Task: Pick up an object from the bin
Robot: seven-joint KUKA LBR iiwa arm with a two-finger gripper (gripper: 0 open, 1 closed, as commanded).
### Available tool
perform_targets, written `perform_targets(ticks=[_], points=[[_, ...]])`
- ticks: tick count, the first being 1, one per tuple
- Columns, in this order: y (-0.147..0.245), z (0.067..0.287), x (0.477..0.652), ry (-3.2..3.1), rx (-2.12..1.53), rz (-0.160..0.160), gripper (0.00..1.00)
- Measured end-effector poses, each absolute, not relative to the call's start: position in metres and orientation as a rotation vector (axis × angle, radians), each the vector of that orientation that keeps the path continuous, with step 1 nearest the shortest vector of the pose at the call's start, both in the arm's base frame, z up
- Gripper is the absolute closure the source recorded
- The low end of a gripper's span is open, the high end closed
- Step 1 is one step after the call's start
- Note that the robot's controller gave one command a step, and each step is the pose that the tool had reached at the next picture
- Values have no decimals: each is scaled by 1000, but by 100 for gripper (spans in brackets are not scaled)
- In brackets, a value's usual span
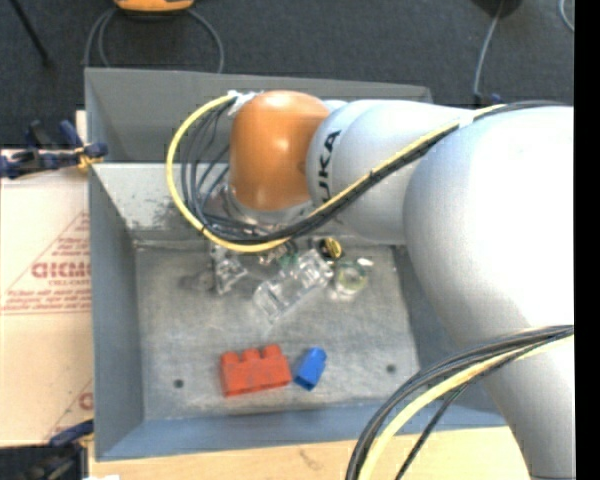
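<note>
Few things in this grey metal bin (115, 298), so it should be an easy pick. The gripper (223, 268) is low at the back of the floor, under the arm's orange cover, and I can't tell if it's open or closed. Nearest is a crumpled clear plastic piece (292, 283), just beside it toward the view's right. I'd centre over that before closing. The red blocky plastic brick (252, 370) and small blue plastic cap (310, 366) sit side by side, up front.

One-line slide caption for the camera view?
KUKA gripper over the back of the grey bin, beside clear plastic pieces; red block and blue piece lie side by side near the front.
</note>
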State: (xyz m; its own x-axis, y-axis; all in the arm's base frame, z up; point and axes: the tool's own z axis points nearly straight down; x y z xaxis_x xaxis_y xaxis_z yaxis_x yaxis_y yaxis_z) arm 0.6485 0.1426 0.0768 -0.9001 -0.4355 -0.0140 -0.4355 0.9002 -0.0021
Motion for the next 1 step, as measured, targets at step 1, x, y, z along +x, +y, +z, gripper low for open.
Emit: perform_targets(ticks=[1], points=[[131,238,648,2977,-958,-4,100]])
